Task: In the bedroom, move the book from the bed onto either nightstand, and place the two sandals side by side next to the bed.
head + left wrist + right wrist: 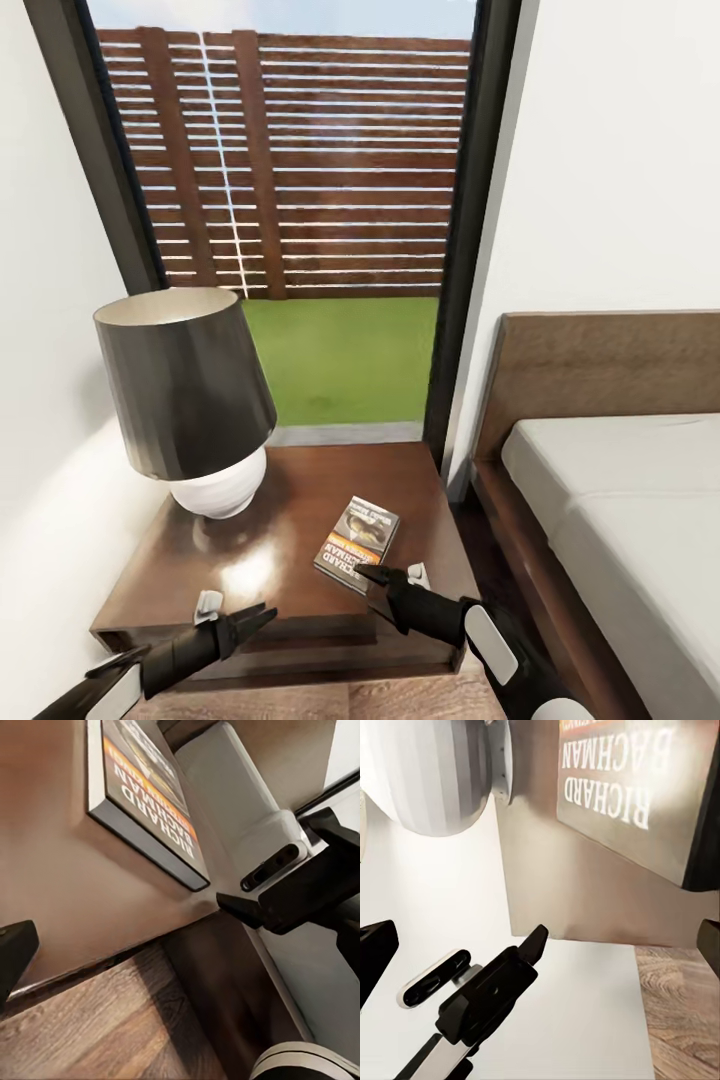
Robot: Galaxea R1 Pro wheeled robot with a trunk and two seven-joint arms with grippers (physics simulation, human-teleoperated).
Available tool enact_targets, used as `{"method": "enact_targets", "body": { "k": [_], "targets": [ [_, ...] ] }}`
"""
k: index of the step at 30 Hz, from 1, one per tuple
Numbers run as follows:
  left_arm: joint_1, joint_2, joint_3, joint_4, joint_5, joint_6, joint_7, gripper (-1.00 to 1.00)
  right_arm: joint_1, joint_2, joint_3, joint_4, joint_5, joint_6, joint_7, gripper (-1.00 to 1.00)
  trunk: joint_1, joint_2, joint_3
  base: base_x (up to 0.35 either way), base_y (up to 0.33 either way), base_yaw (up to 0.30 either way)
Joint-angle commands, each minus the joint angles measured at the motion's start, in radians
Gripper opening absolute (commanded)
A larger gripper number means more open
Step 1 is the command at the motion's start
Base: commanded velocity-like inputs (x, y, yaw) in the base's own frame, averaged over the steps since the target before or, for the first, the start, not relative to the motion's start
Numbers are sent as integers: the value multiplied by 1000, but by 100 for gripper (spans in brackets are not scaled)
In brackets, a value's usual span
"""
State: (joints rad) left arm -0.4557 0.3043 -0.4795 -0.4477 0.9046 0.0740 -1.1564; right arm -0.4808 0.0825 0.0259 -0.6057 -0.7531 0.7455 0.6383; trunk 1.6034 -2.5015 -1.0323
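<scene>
Observed from the front of the nightstand (pixel 300 560). The left claw (pixel 262 617) hovers over the front edge toward its left corner, its dark fingers parted and gripping nothing; the arm reaches in low from the near left. The right claw (pixel 372 576) sits at the front edge toward the right corner, one pointed finger tip just beside the near edge of the book (pixel 357 543); whether it is released or clenched cannot be told from these views, though it is not gripping the book.

The book lies flat on the nightstand top, right of centre and nearer the front edge. It is a thick book with a dark cover picture, an orange band and white lettering reading RICHARD BACHMAN.

Further back, near the left rear corner, stands a lamp (pixel 190 400) with a white ribbed base and a dark shade. Right of the nightstand is the bed (pixel 620 500), cut off by the frame. Behind, a tall window (pixel 300 200) shows grass and a slatted fence.
</scene>
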Motion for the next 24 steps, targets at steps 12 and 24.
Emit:
{"method": "enact_targets", "body": {
  "k": [12,24],
  "targets": [
    [0,-4,-6,0,10,8,0,100,0,0,0,0,-3,5,0,100,0,0,-1,24,0,0],
    [-1,-5,-6,0,10,10,0,100,-1,0,0,0,-3,5,0,100,0,0,-1,0,0,0]
  ]
}}
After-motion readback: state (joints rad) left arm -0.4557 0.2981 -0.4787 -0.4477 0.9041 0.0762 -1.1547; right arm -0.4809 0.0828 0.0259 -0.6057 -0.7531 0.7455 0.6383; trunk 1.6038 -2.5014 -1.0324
